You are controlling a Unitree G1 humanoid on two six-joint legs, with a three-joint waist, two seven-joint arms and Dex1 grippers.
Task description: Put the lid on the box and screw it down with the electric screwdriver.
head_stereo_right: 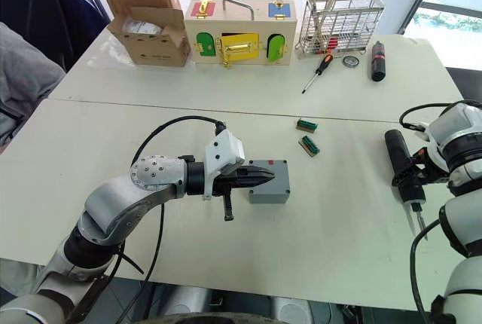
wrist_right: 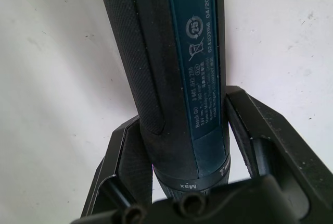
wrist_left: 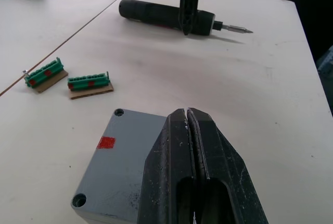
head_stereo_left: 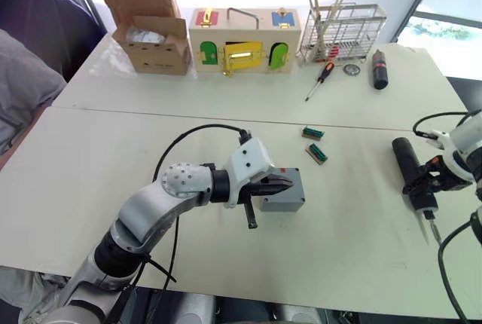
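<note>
The grey box (head_stereo_left: 290, 202) stands on the near table, near the centre. Its top face (wrist_left: 119, 156) shows corner screw holes and a small red mark, and the lid appears to sit on it. My left gripper (head_stereo_left: 290, 182) is shut, its fingertips (wrist_left: 179, 125) lying over that top face with nothing held. At the right the dark electric screwdriver (head_stereo_left: 407, 160) lies on the table, bit pointing toward the near edge. My right gripper (head_stereo_left: 428, 182) is shut on its body near the bit end, with a finger (wrist_right: 255, 130) on either side.
Two green terminal blocks (head_stereo_left: 312, 133) lie beyond the box. On the far table stand a cardboard carton (head_stereo_left: 151, 26), a wooden box with coloured doors (head_stereo_left: 245, 41) and a wire rack (head_stereo_left: 343, 30). A red-and-black hand screwdriver (head_stereo_left: 320, 79) and a black cylinder (head_stereo_left: 379, 69) lie there. A person's grey sleeve (head_stereo_left: 19, 90) shows at left.
</note>
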